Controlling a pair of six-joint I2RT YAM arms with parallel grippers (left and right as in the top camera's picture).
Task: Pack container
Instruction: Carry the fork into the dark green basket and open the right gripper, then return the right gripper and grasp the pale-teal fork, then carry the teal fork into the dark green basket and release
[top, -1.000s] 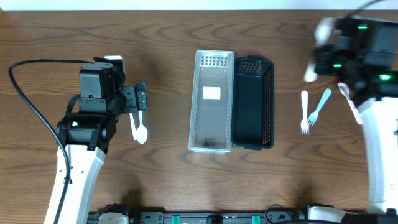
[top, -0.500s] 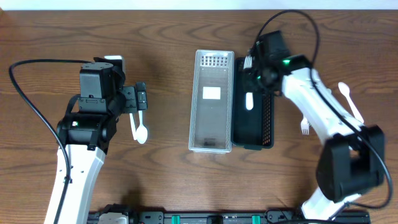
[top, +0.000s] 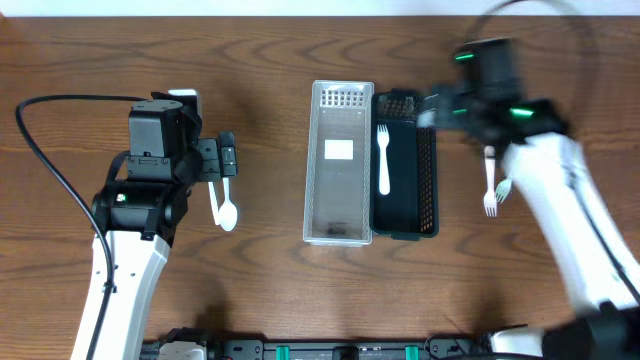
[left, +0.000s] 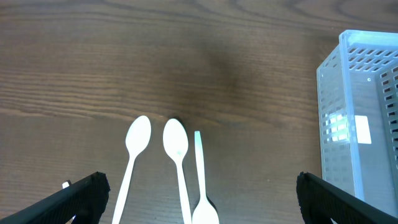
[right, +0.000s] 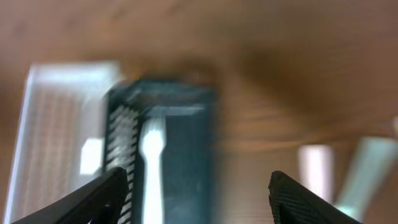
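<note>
A clear plastic container (top: 340, 225) and a dark slotted container (top: 408, 190) stand side by side mid-table. A white fork (top: 383, 155) lies lengthwise inside the dark one. My right gripper (top: 432, 108) is blurred just beyond that container's far right corner. In the blurred right wrist view it (right: 199, 199) is open and empty, with the fork (right: 152, 162) and dark container (right: 180, 155) below and to the left. My left gripper (top: 227, 162) hovers open over three white spoons (left: 175, 140), touching none of them.
Another white fork (top: 490, 190) lies on the table right of the dark container, partly under my right arm. Blurred white utensils (right: 317, 168) show in the right wrist view. The clear container's corner (left: 367, 118) shows right of the spoons. The left arm's cable (top: 40, 150) loops far left.
My right gripper has opened and let the fork go into the dark container. The arm has pulled away to the right and back. The left arm has not moved.
</note>
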